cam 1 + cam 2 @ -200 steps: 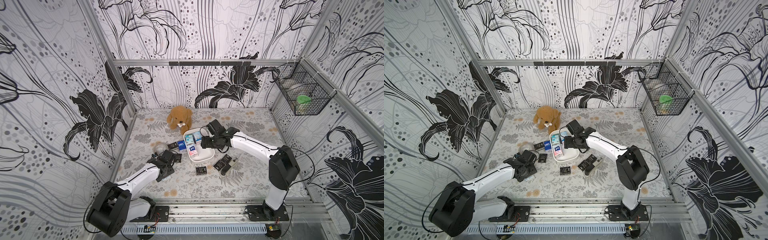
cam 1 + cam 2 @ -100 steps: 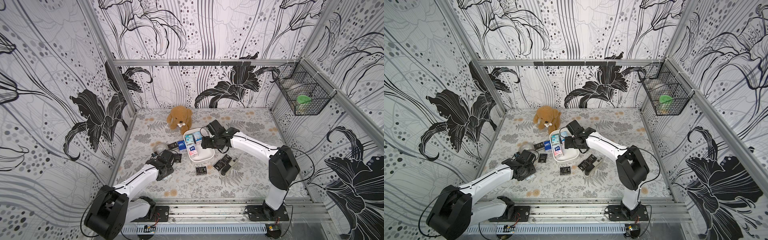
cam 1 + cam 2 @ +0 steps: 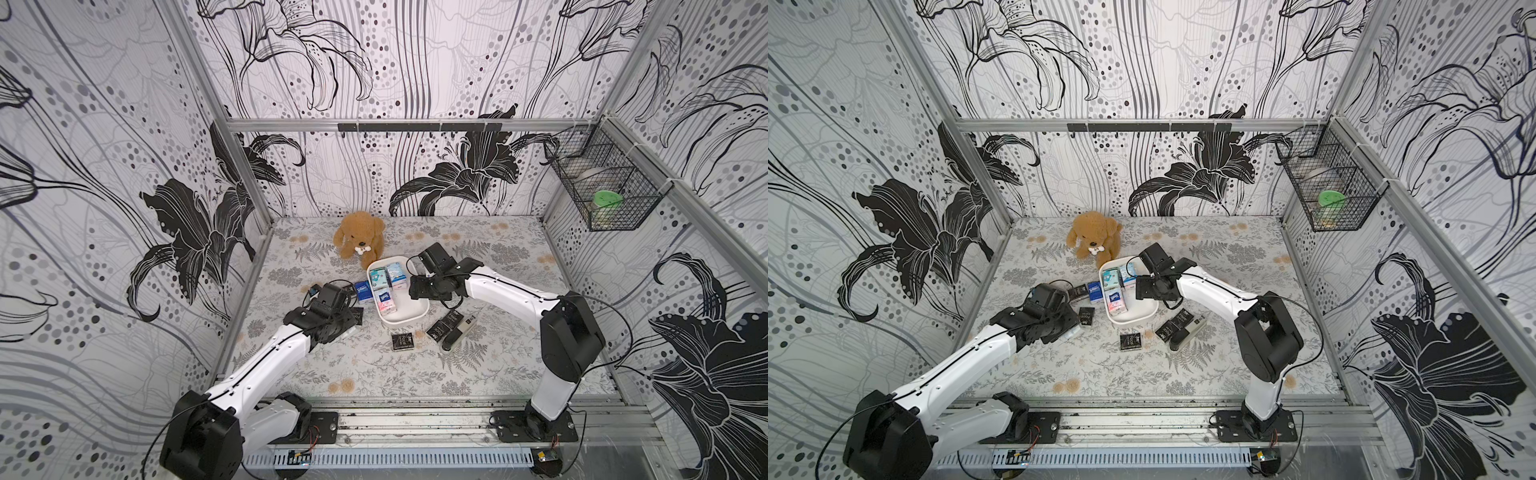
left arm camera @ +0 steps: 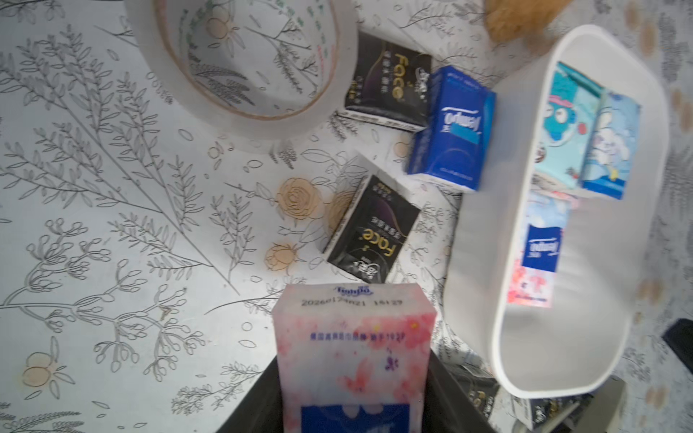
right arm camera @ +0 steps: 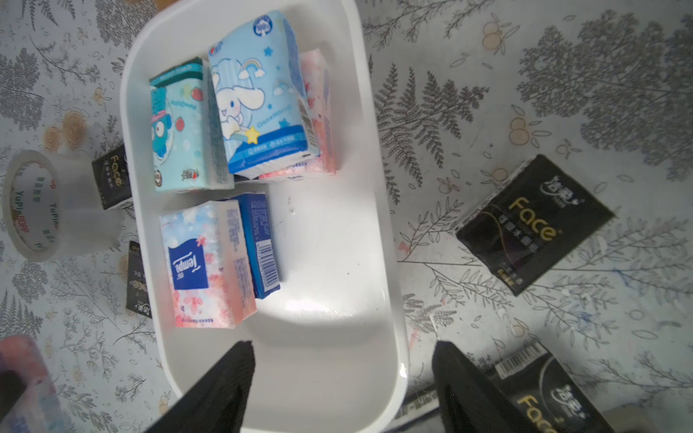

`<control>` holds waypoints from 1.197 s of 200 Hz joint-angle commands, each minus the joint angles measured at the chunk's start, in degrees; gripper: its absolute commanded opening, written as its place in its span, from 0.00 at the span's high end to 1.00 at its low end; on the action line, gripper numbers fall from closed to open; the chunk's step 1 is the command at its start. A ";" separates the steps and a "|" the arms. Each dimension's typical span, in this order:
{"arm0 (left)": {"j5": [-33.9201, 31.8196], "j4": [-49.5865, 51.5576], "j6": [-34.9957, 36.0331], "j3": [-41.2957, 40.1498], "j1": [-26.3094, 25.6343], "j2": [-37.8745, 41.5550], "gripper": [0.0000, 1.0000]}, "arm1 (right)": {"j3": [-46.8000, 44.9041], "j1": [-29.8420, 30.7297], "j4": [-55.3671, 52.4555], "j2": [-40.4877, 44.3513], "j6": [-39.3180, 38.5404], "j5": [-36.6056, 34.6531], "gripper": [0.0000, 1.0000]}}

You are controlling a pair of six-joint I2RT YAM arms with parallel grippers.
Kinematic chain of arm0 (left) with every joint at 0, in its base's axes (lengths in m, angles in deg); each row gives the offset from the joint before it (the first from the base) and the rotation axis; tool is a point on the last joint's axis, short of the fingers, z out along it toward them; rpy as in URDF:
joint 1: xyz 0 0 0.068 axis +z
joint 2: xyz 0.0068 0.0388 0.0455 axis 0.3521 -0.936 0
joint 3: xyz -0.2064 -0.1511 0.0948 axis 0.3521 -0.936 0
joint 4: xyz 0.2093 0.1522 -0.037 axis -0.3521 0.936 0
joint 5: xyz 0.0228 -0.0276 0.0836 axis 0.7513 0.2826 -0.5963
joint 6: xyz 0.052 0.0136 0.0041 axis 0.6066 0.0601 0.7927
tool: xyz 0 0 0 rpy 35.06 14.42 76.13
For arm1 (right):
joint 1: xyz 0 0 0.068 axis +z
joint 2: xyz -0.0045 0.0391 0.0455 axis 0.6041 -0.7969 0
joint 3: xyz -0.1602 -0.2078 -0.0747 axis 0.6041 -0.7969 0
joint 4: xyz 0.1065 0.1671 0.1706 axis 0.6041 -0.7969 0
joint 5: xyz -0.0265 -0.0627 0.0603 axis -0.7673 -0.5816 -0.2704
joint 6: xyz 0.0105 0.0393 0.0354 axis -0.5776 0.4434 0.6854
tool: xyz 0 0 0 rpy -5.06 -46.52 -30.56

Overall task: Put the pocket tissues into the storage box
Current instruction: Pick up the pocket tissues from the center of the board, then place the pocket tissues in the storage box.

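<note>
Left gripper [image 4: 352, 397] is clamped on a pink-white Tempo packet [image 4: 352, 337], held outside the storage box [image 4: 562, 337], just beside its long wall. Right gripper [image 5: 343, 375] is empty, jaws wide apart, hovering over one end of the box.

Inside the box:
- teal packet [image 5: 180, 123]
- light blue Cinnamoroll packet [image 5: 258, 93] lying on a pink packet [image 5: 322, 112]
- second Tempo packet [image 5: 202, 262] touching a dark blue packet [image 5: 258, 243]

Outside, on the box's left-arm side:
- blue Tempo packet [image 4: 450, 138]
- black Face packet [image 4: 390, 86]
- second Face packet [image 4: 371, 228]
- tape roll [image 4: 258, 129]

On the box's opposite side:
- third Face packet [image 5: 532, 225]
- fourth Face packet [image 5: 543, 401]
- stapler-like object [image 3: 459, 336]

Plush dog [image 3: 359, 239] sits at the box's far end.
</note>
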 commanded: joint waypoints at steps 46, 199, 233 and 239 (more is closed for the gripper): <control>2.52 -9.03 -2.78 8.07 -6.99 -4.45 0.48 | -4.49 -2.22 2.12 5.11 2.65 -1.41 0.19; -6.81 -1.74 0.27 37.17 -17.78 -40.03 0.45 | -10.74 -5.49 3.18 11.76 3.69 -2.65 0.19; -9.88 0.03 -0.09 39.76 -17.74 -44.59 0.45 | -11.41 -5.93 2.89 12.20 3.15 -2.73 0.19; -10.34 0.30 -0.07 40.33 -17.71 -45.28 0.46 | -11.53 -5.97 2.90 12.30 3.13 -2.80 0.19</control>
